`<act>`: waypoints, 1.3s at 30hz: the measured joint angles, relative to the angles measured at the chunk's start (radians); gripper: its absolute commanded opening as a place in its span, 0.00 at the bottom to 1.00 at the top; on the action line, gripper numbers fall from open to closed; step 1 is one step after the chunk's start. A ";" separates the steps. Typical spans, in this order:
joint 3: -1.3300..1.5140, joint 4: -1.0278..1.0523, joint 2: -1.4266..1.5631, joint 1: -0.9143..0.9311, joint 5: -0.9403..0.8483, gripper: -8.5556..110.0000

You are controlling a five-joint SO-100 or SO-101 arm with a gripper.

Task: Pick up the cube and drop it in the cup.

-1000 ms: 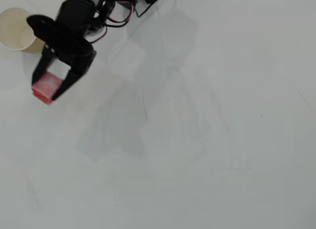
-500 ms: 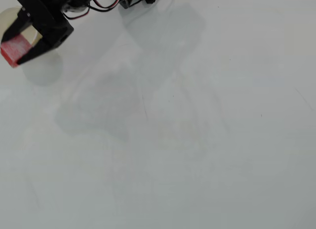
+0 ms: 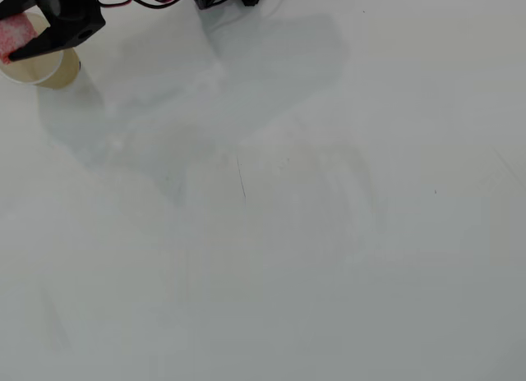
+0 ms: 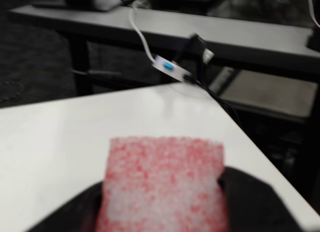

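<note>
Overhead view, top left corner: we find the gripper (image 3: 18,38) clenched on the cube (image 3: 14,34), holding it above the open mouth of the cup (image 3: 59,71). The cup stands upright on the white table (image 3: 312,233), partly covered by the black fingers (image 3: 62,38). In the wrist view the cube (image 4: 162,184) fills the lower centre, frosted pink-red, pinched between dark fingers (image 4: 252,204) on either side, with the table edge (image 4: 240,137) running behind it.
</note>
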 measured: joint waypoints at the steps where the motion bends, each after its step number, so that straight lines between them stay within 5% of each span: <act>1: 0.006 0.000 0.000 0.009 -0.006 0.15; 39: -0.012 0.164 -0.121 0.055 -0.018 0.14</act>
